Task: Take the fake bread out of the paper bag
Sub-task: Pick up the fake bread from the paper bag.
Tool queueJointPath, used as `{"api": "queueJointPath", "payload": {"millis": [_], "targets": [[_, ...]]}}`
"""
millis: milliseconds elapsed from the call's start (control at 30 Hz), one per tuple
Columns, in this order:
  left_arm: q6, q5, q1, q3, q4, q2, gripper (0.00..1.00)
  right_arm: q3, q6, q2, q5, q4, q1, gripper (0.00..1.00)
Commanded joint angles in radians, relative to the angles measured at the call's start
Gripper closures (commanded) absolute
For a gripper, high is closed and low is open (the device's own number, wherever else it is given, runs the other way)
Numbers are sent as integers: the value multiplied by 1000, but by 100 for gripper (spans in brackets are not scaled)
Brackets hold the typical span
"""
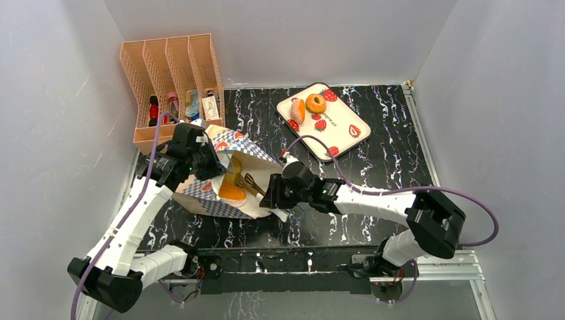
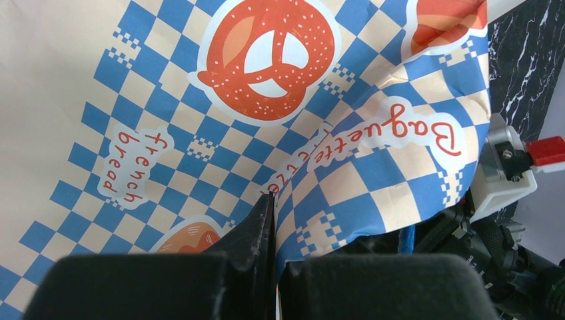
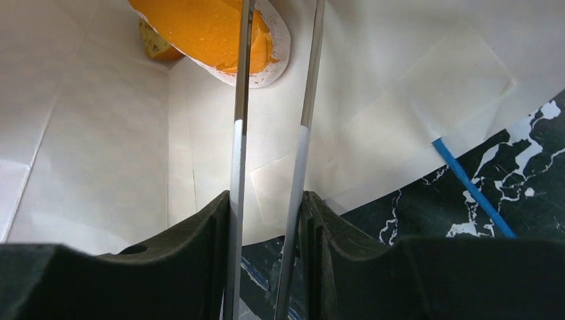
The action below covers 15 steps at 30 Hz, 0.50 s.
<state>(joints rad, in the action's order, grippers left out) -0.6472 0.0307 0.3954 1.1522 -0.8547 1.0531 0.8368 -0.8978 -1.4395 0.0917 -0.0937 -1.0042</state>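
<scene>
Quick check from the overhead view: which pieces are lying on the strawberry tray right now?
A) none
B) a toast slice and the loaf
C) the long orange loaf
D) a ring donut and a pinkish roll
D: the top view shows a ring donut and a pinkish roll on the strawberry tray, while the long orange loaf lies inside the paper bag.

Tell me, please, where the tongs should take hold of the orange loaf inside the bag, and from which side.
Grip the loaf at its rounded near end, the part that faces the open mouth of the bag. Come straight in through the mouth, as the tongs in the right gripper point, probably with one arm on each long side. Its other end is out of view.
</scene>
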Motion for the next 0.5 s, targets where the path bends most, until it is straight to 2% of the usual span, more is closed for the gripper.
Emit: {"api": "queueJointPath", "payload": {"millis": [0,467], "targets": [[15,50,-3,35,-24,-38,100,32,10,-20,47,135,19,64],[52,79,-3,16,-34,-36,100,45,35,-99,186,298,50,64]]}}
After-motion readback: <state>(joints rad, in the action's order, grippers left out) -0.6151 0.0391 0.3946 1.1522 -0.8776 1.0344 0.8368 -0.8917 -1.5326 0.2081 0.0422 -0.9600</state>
